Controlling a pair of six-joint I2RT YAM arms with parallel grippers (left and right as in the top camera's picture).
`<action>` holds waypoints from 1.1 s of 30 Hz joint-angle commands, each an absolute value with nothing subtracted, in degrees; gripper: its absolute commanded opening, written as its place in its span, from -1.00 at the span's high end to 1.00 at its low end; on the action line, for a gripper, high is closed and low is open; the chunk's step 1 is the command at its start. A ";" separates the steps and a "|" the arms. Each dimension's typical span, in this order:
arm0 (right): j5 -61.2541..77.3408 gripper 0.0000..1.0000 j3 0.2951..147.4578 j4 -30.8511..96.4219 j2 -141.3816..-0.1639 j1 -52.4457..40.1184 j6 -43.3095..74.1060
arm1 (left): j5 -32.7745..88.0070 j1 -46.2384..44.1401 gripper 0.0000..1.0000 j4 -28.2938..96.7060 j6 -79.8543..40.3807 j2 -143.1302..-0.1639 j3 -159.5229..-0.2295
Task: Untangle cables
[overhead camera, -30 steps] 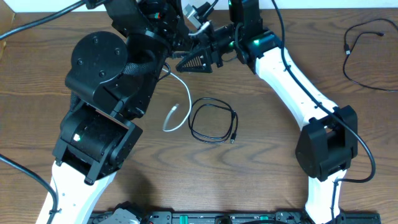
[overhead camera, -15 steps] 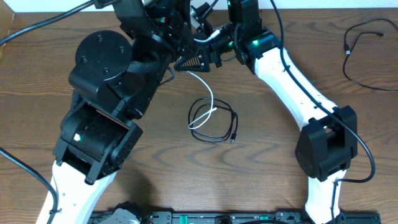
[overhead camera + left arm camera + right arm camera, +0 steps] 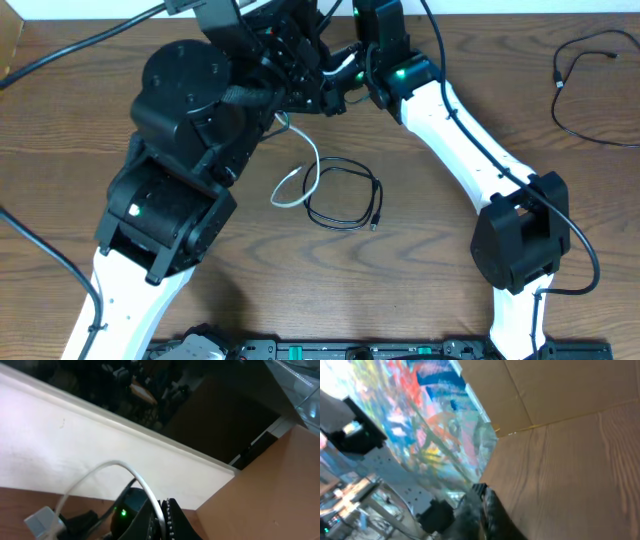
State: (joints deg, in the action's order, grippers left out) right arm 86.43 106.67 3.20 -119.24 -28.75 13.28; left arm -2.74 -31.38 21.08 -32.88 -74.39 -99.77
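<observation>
Overhead, your two arms met at 12 o'clock on the wood-grain table [image 3: 450, 300], the bulky black left arm [image 3: 185, 100] and the white-shelled right arm [image 3: 460, 130] nose to nose. Your left gripper [image 3: 161, 507] was clamped on the white cable [image 3: 313, 160]. In the left wrist view the thin, smooth cord arched over and ran down between ribbed black fingers [image 3: 175, 522] pressed tight together. From that grip the white cable fell in a loose curve toward 6 o'clock, and its small white plug [image 3: 279, 196] ended at 9 o'clock of the black cable [image 3: 377, 195]. From above, the white cord overlapped the black one's 9 o'clock edge; whether they touched could not be told. The black cable lay flat at the table's centre in a rounded double loop, with its black plug [image 3: 374, 222] at the loop's 4 o'clock. Your right gripper [image 3: 484, 497] was closed, its dark fingers a blur. Behind them stood a brown cardboard box [image 3: 560, 390], contents hidden. A spare black cord [image 3: 557, 83] trailed at the table's 2 o'clock.
</observation>
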 commanded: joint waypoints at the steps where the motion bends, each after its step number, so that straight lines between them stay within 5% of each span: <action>1: 85.19 0.97 106.89 3.22 -119.15 -28.49 14.04 | -1.87 -31.20 0.85 20.91 -34.68 -74.37 -99.98; 7: 81.71 0.98 106.89 4.51 -119.15 -27.83 15.44 | -1.91 -31.18 0.84 20.95 -35.24 -74.37 -99.98; 13: 67.68 0.98 106.87 19.18 -119.15 -25.10 15.11 | -2.83 -30.39 0.35 21.67 -29.26 -74.35 -99.98; 17: 57.01 0.97 106.87 26.70 -118.76 -21.39 16.19 | -6.44 -28.45 0.31 26.72 -28.12 -74.32 -99.98; 28: 55.22 0.98 111.87 27.35 -110.63 -6.68 28.56 | -7.11 -24.16 0.25 41.60 -28.08 -74.48 -99.98; 33: 41.65 0.97 112.57 35.51 -104.81 0.14 28.05 | -7.11 -24.16 0.14 44.49 -25.74 -75.00 -99.98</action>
